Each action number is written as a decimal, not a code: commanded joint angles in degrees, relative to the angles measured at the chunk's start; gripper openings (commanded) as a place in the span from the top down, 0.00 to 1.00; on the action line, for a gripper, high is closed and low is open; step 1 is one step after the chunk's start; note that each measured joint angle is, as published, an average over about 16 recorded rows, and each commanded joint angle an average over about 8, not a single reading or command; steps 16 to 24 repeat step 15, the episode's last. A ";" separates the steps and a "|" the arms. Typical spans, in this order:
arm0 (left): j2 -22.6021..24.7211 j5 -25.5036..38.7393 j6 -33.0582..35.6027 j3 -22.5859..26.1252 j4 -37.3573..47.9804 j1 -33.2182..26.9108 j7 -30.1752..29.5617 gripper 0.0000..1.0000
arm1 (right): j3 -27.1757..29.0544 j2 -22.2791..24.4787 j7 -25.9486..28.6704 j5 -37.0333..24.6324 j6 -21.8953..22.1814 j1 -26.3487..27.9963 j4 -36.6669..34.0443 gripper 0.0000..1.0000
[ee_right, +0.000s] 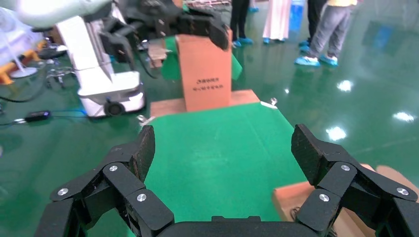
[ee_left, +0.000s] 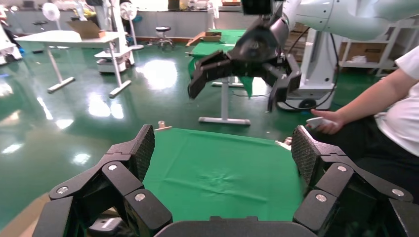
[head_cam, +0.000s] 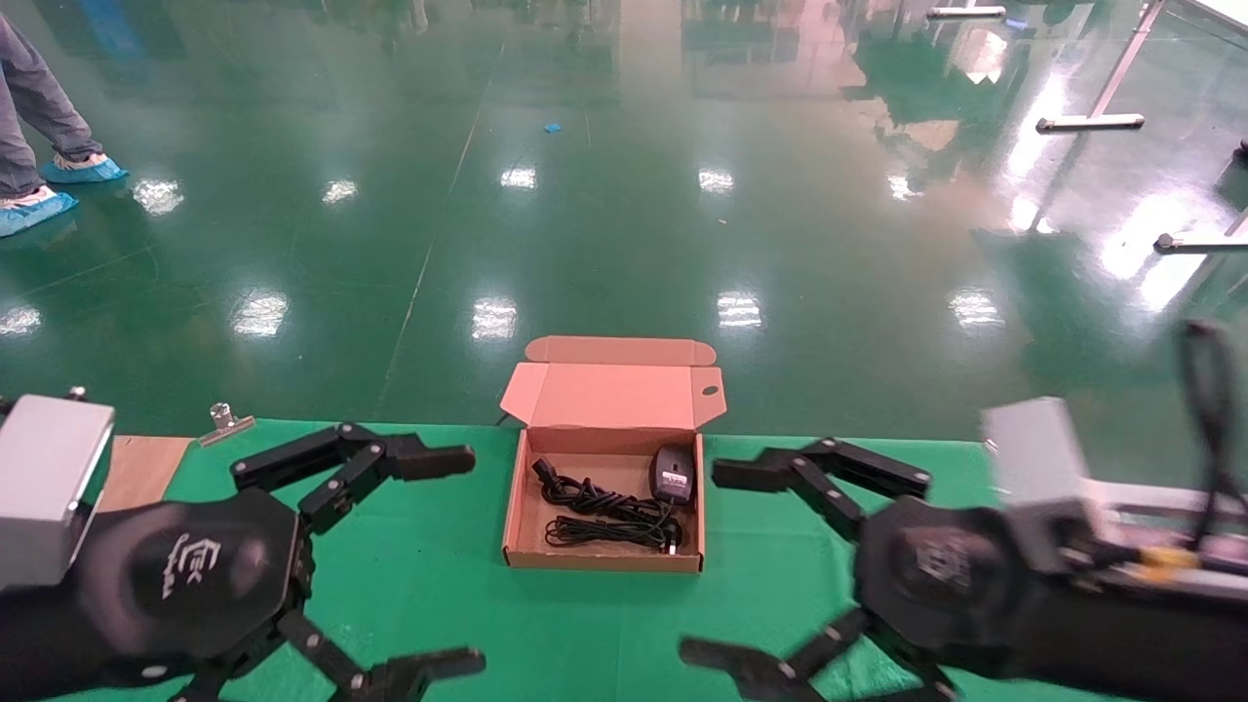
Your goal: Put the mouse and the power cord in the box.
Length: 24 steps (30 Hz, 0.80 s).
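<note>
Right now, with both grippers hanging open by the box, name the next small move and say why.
Probably nothing more to load: the mouse and the power cord already lie inside the box. Its lid stands open, and the left gripper and right gripper hang open and empty on either side. I would bring the right gripper up behind the lid to tip it shut, if closing is wanted.
</note>
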 commanded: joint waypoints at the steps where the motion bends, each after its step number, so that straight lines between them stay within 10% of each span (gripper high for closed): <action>1: -0.39 0.12 -0.04 -0.87 -2.01 0.67 -2.14 0.00 | 1.99 1.51 0.85 1.30 -1.70 -1.06 1.41 0.00; 24: -1.60 0.48 -0.09 -3.57 -8.01 2.72 -7.77 0.00 | 7.77 5.81 2.94 5.12 -6.62 -4.15 5.46 0.00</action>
